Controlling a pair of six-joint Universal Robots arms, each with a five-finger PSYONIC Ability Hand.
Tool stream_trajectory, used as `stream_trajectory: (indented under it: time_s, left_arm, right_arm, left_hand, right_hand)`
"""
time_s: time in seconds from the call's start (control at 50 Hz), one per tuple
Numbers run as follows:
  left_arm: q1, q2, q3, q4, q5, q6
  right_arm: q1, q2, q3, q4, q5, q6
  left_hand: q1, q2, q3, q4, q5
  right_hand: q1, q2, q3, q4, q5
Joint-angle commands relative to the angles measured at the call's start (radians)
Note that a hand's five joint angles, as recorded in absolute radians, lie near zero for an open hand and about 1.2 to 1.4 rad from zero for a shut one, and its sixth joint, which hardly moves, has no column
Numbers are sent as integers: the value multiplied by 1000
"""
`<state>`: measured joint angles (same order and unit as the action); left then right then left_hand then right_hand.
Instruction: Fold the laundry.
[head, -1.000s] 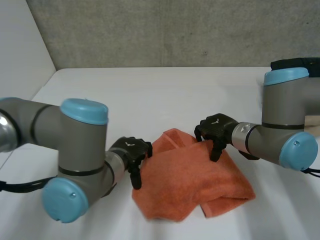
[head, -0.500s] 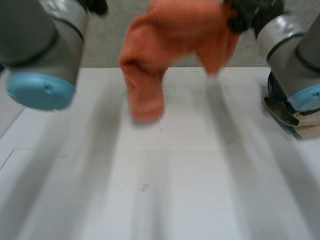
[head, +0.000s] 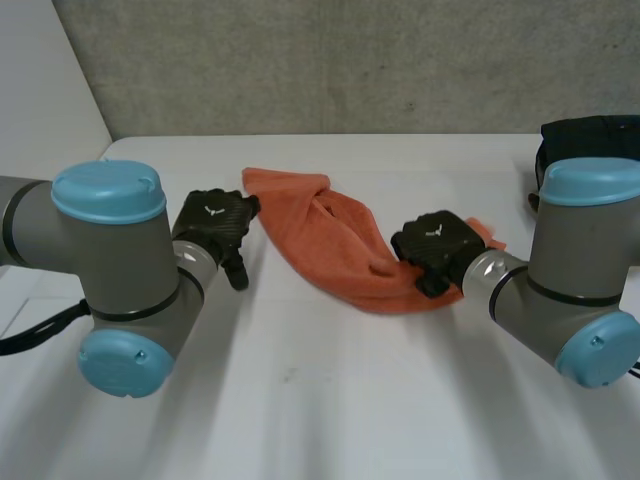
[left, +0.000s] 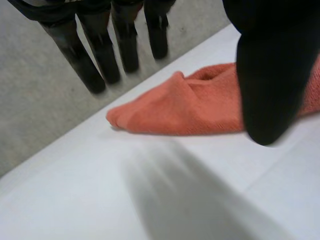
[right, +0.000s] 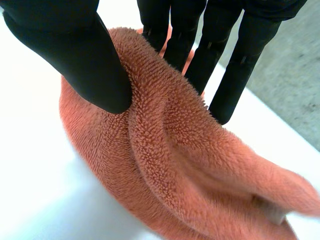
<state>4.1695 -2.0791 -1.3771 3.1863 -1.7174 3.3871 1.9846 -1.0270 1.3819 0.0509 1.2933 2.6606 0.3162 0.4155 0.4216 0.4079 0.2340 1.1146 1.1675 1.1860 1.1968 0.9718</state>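
An orange towel (head: 330, 240) lies bunched in a long strip across the white table (head: 330, 410), running from the back left towards the right. My right hand (head: 435, 245) is at its right end. In the right wrist view the thumb (right: 75, 50) and fingers pinch a raised fold of the towel (right: 165, 165) between them. My left hand (head: 215, 225) sits just left of the strip's far end, off the cloth. In the left wrist view its fingers (left: 100, 55) are straight and the towel (left: 190, 107) lies past them, untouched.
A dark object (head: 590, 135) stands at the table's back right, behind my right arm. A grey wall runs along the back edge. The table's left edge slants close to my left arm.
The towel was crumpled near the front, then lifted high by both hands. It now lies farther back, stretched out. My left hand has let go; my right hand still holds it.
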Motion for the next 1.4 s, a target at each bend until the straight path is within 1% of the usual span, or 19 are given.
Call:
stream_trajectory:
  time_s: [0.02, 0.1, 0.22, 0.32, 0.4, 0.42, 0.44, 0.46, 0.48, 0.5, 0.58, 0.7, 0.78, 0.92, 1.0, 1.06, 1.2, 1.34, 1.4]
  left_arm:
    - [47, 19, 44, 10, 74, -3]
    - [78, 1, 131, 17, 139, 0]
    - [92, -104, 295, -8, 268, 28]
    - [63, -245, 446, -100, 399, 93]
    - [29, -309, 490, -172, 429, 145]
    - [26, -317, 493, -187, 424, 156]
    - [21, -325, 495, -198, 418, 167]
    - [21, -328, 497, -207, 409, 173]
    - [23, -322, 498, -221, 380, 182]
    - [26, -317, 501, -221, 362, 182]
    - [49, -265, 495, -230, 276, 135]
    - [66, -155, 481, -249, 288, 48]
    - [96, -66, 480, -243, 254, -12]
    - [112, 34, 434, -249, 216, -52]
    - [136, 92, 324, -249, 167, -60]
    - [143, 181, 207, -188, 122, -77]
    - [100, 329, -66, -56, 114, -77]
    - [8, 295, -246, -78, 116, -60]
    - [-6, 252, -263, -115, 119, -63]
  right_arm:
    - [34, -65, -20, 18, 0, -44]
    - [63, -157, -43, 32, -17, -34]
    - [89, -327, -69, 70, -103, 13]
    - [97, -433, -78, 78, -176, 96]
    - [86, -464, -96, 73, -183, 125]
    - [83, -464, -101, 72, -183, 128]
    - [77, -462, -106, 72, -180, 130]
    - [71, -462, -110, 72, -177, 128]
    - [59, -453, -121, 72, -170, 125]
    - [54, -444, -129, 72, -164, 124]
    - [20, -371, -182, 79, -132, 107]
    - [2, -272, -274, 109, -51, 79]
    - [16, -213, -357, 107, 1, 79]
    - [43, -220, -409, 109, 11, 104]
    - [51, -243, -411, 92, 14, 128]
    - [49, -226, -400, 84, 11, 142]
    - [31, -140, -285, 130, -8, 72]
    - [33, -41, -170, 194, -11, -25]
    - [36, 1, -147, 214, -8, -24]
  left_hand:
    - [-142, -241, -247, -233, -234]
    - [-142, -241, -247, -233, -234]
    - [-142, -241, -247, -233, -234]
    - [-142, -241, -247, -233, -234]
    - [-142, -241, -247, -233, -234]
    - [-81, -180, -186, -172, -173]
    - [136, 37, 30, 44, 43]
    - [391, 292, 285, 299, 298]
    - [946, 846, 840, 854, 853]
    - [1079, 979, 973, 987, 986]
    - [1080, 981, 975, 988, 988]
    - [1080, 981, 975, 988, 988]
    - [1080, 981, 975, 988, 988]
    - [1080, 981, 975, 988, 988]
    - [1080, 981, 975, 988, 988]
    - [1080, 981, 975, 988, 988]
    - [1080, 981, 975, 988, 988]
    - [1080, 981, 975, 988, 988]
    - [1080, 981, 975, 988, 988]
  right_hand:
    - [282, 229, 210, 199, 250]
    - [282, 229, 210, 199, 250]
    - [282, 229, 210, 199, 250]
    - [282, 229, 210, 199, 250]
    - [282, 229, 210, 199, 250]
    - [282, 229, 210, 199, 250]
    - [282, 229, 210, 199, 250]
    - [282, 229, 210, 199, 250]
    - [282, 229, 210, 199, 250]
    - [282, 229, 210, 199, 250]
    - [282, 229, 210, 199, 250]
    - [282, 229, 210, 199, 250]
    - [282, 229, 210, 199, 250]
    - [282, 229, 210, 199, 250]
    - [282, 229, 210, 199, 250]
    - [282, 229, 210, 199, 250]
    - [282, 229, 210, 199, 250]
    - [282, 229, 210, 199, 250]
    - [112, 59, 41, 30, 80]
